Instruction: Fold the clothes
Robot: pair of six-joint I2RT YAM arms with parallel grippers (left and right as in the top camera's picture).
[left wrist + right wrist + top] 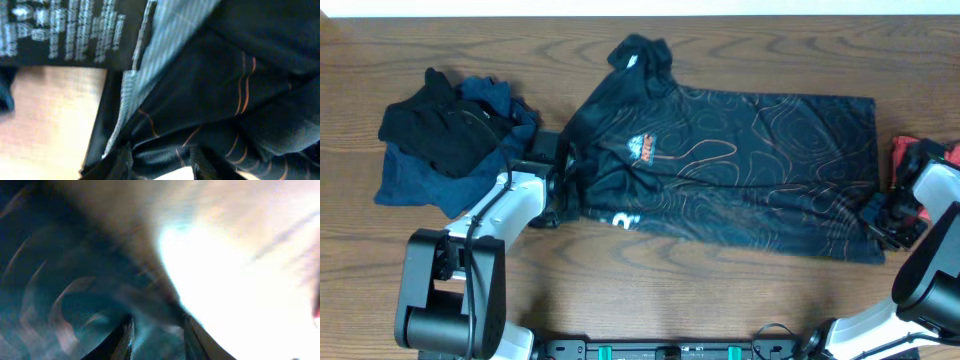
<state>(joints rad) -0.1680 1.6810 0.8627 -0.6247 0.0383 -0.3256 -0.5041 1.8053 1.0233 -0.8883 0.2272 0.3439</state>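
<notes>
The black jersey (740, 170) with orange contour lines lies spread across the table, with its collar end bunched at the back left. My left gripper (558, 190) is at the jersey's left edge. In the left wrist view its fingers (162, 162) are part open around a fold of the black fabric (215, 100), with a printed label above. My right gripper (882, 218) is at the jersey's front right corner. The right wrist view is blurred, and its fingers (157, 337) have dark fabric (60, 280) between them.
A pile of dark blue and black clothes (445, 140) lies at the left, close to my left arm. A red garment (903, 155) lies at the right edge beside my right arm. The wooden table (650, 290) shows in front of the jersey.
</notes>
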